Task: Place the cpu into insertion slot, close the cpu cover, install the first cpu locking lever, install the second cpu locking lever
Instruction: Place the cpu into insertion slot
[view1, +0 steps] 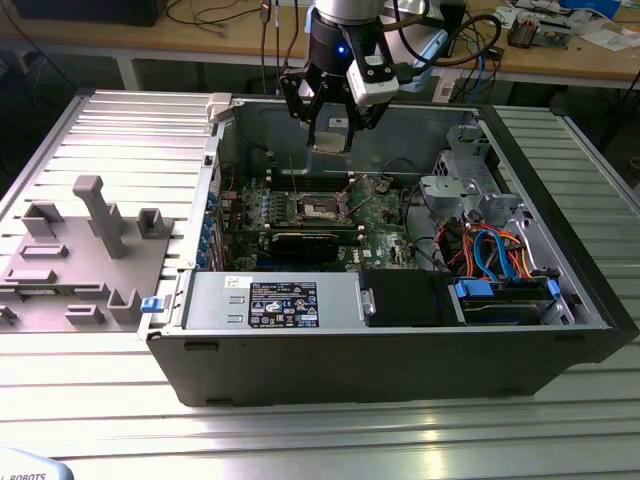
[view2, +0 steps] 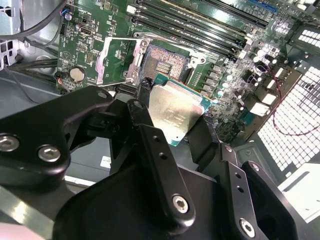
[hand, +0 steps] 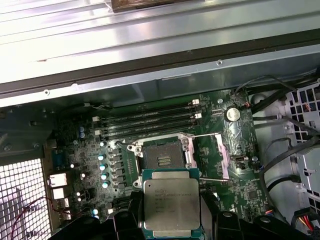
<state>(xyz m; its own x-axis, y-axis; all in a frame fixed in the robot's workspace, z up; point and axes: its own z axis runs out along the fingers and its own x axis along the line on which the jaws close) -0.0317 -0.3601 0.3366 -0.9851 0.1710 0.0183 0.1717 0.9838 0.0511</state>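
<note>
Chip: I am looking at a small flat square chip (hand: 171, 207); its top is silver-grey metal and a green edge is showing round it.
Where it is: it is hanging in the air over the green board (hand: 240, 192), inside the open case; it is sitting near the socket (hand: 162, 159) but apart from it.
Gripper: the gripper (view1: 332, 128) is pinching the chip by two opposite edges; its black fingers (view2: 149, 144) are closed just to the chip's width.
Socket: it is lying bare; I am seeing a dark centre inside a silver rim.
Cover: the cover (hand: 212, 157) is standing swung open beside the socket.
Surface: the computer case (view1: 400, 350) is lying on its side on a ribbed metal table (view1: 300, 430); a grey holder block (view1: 90, 250) is sitting at the exterior view's left.
Room: a wooden bench (view1: 200, 35) strewn with cables is running behind the table.
</note>
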